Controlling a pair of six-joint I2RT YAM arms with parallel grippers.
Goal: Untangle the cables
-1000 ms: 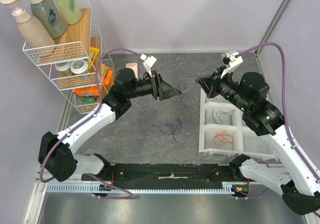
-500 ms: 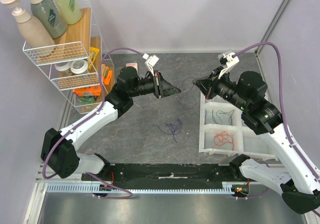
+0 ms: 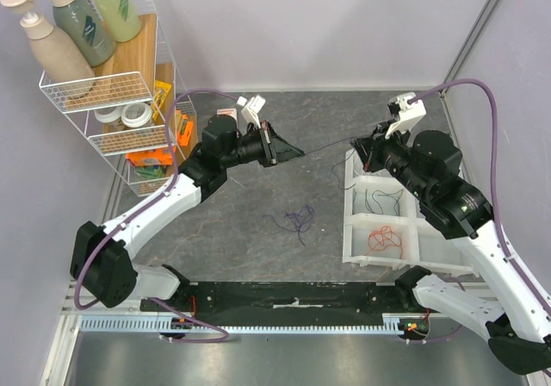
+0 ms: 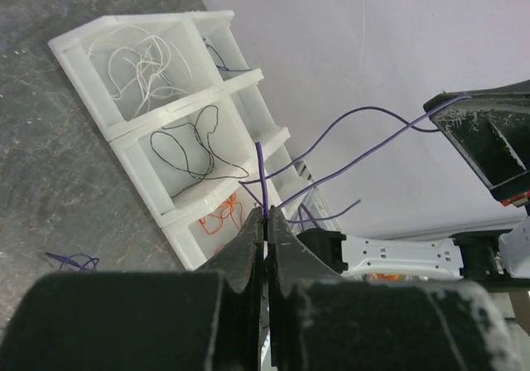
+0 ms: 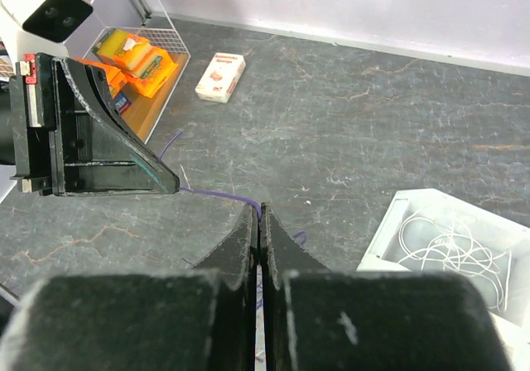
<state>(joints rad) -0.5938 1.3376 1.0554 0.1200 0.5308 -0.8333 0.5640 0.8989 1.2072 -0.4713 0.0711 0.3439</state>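
Purple cable (image 4: 260,176) faint overhead, pinched near one end inside left pincer (image 4: 265,214), partway along inside right pincer (image 5: 259,209)

From above, the right arm (image 3: 439,179) hides the divided tray's (image 3: 348,222) far compartment. In its wrist view, the left gripper (image 4: 265,215) partly covers the orange cable (image 4: 219,219).

A white wire rack (image 3: 96,87) is seen at the far left of the grey, stone-patterned worktop (image 3: 232,222). Three pump bottles (image 3: 53,46) are stood on its top shelf, two rolls of tape (image 3: 123,115) are kept on the shelf below, and orange packets (image 3: 146,157) are stored lower down. A small white and red box (image 5: 220,76) is laid flat on the worktop near the rack, and a white tray (image 3: 348,222) divided into compartments is placed at the right side.
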